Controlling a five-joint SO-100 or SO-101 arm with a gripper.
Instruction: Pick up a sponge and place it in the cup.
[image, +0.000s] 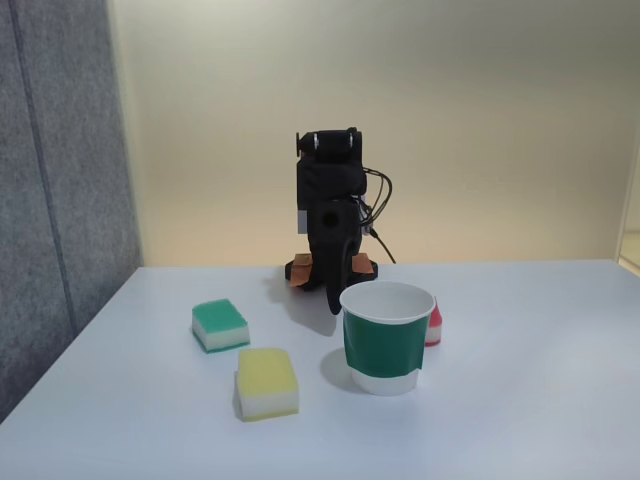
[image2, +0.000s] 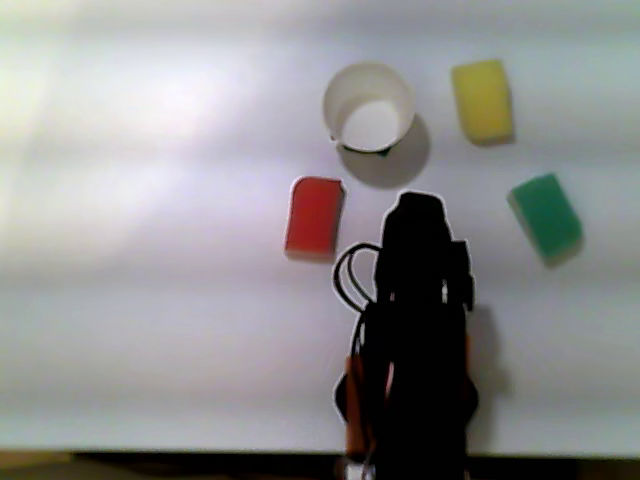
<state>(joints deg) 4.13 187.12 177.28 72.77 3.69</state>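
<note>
Sponge (image2: 314, 217) beside one cup (image2: 368, 106), three sponges total.

You see a matte black arm (image: 332, 205) with boxy motor housings, two pale screw-like dots on its top block, thin black cables (image: 378, 205) looping off one side, and an orange-brown base bracket (image: 302, 268) beneath it

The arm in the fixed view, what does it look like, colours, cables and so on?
The arm is black and blocky, tapering to dark jaws at its lower end. Thin black cables loop out at its own left side. Orange-brown pieces show at its base.
</note>
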